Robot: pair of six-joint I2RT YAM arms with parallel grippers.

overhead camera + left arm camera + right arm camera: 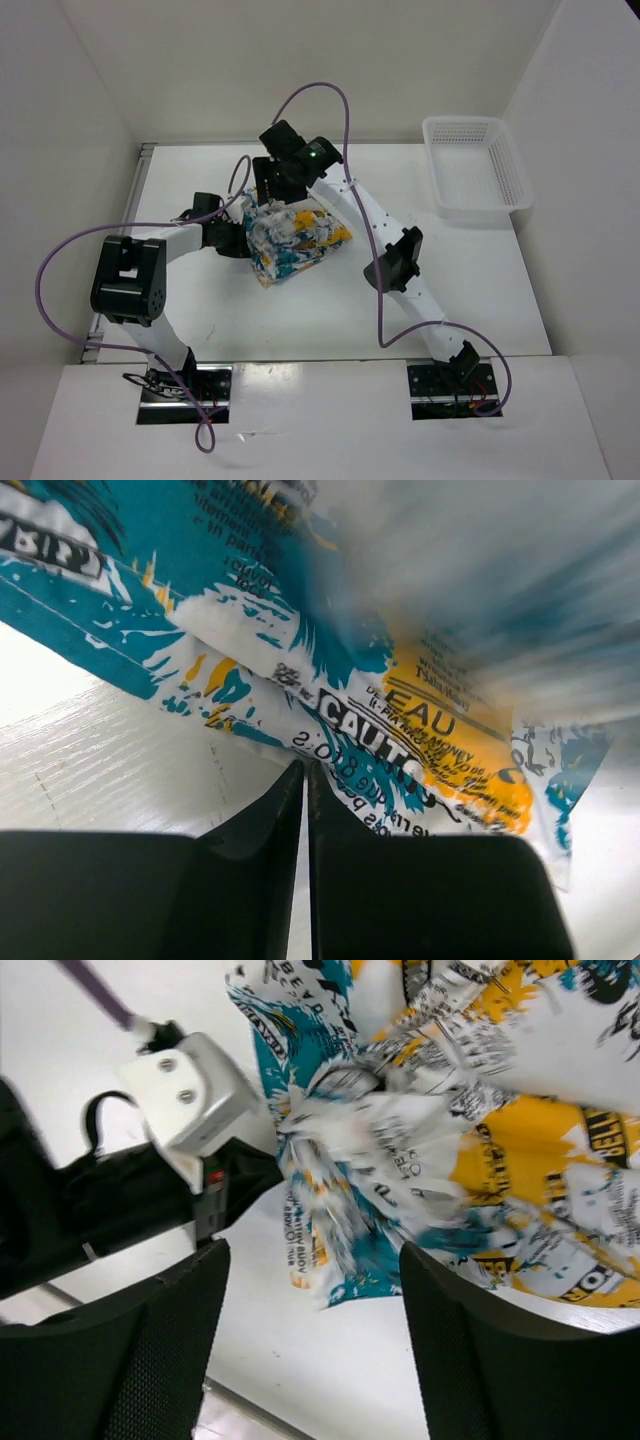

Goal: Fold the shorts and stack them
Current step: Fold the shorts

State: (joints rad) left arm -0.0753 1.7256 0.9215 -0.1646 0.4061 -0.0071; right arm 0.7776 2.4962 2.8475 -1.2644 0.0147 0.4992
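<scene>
The shorts [295,240] lie bunched in a heap at the middle of the table, white with teal, yellow and black print. My left gripper [243,238] reaches in from the left and is shut on the heap's left edge. In the left wrist view its fingertips [304,770] nearly touch each other where the cloth [400,710] hangs over them. My right gripper [272,188] hovers over the heap's far side. In the right wrist view it [315,1290] stands open, and the shorts [480,1140] hang loose and blurred beyond its fingers, held by neither.
A white mesh basket [475,165] sits at the back right of the table. The left arm's black wrist and white camera block [190,1090] lie close to the right gripper. White walls enclose the table on three sides.
</scene>
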